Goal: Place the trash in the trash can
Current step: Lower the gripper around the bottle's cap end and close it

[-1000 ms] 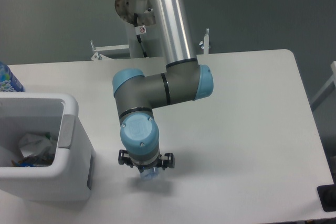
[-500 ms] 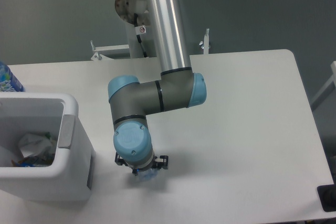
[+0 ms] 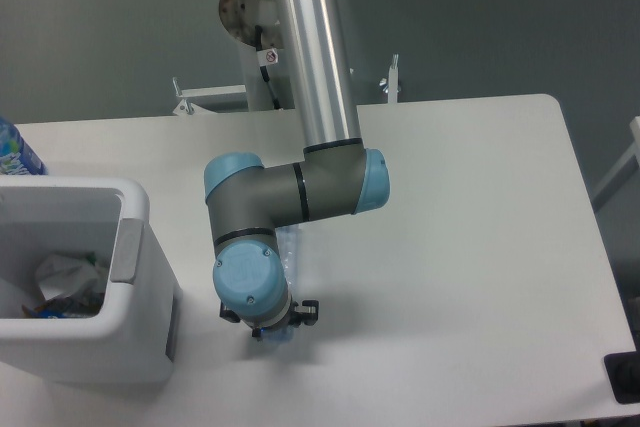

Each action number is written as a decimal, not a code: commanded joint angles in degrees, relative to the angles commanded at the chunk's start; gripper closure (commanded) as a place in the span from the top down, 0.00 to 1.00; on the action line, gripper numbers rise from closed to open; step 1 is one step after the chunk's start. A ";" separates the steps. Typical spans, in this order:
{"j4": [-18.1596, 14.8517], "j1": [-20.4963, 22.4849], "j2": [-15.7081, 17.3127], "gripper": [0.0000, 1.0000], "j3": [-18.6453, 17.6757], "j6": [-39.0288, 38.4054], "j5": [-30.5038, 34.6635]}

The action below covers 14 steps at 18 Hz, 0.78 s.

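Overhead, the single fixed view shows a white bench (image 3: 470,247) with the arm (image 3: 300,192) reaching down over its near-left part. The blue-capped wrist points toward the camera and hides most of the claw (image 3: 272,327); only black bracket ends show on either side beneath it. A pale blue and clear object shows just below the wrist, at the claw. A strip of clear crushed plastic bottle (image 3: 289,250) is visible to the right of the wrist, beneath the elbow, over the bench surface. Whether the fingers are apart or closed on the bottle cannot be told, since the wrist covers them.

The trash can (image 3: 135,277) stands at the left edge, near side, a boxy white bin with a thick rim and a grey panel on its right rim. It sits just left of the wrist, apart from it. Inside it lies a crumpled white wrapper (image 3: 62,272) with a green strip, resting on darker scraps at the bottom.

At the far left edge, behind the bin, part of a bottle with a blue patterned label (image 3: 14,152) stands on the bench, mostly cut off by the frame.
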 joint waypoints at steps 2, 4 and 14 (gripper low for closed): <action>0.00 0.09 0.17 0.47 0.00 0.00 0.00; -0.09 0.00 0.61 0.45 0.17 0.00 -0.18; -0.09 3.16 5.09 0.45 3.95 0.35 -7.72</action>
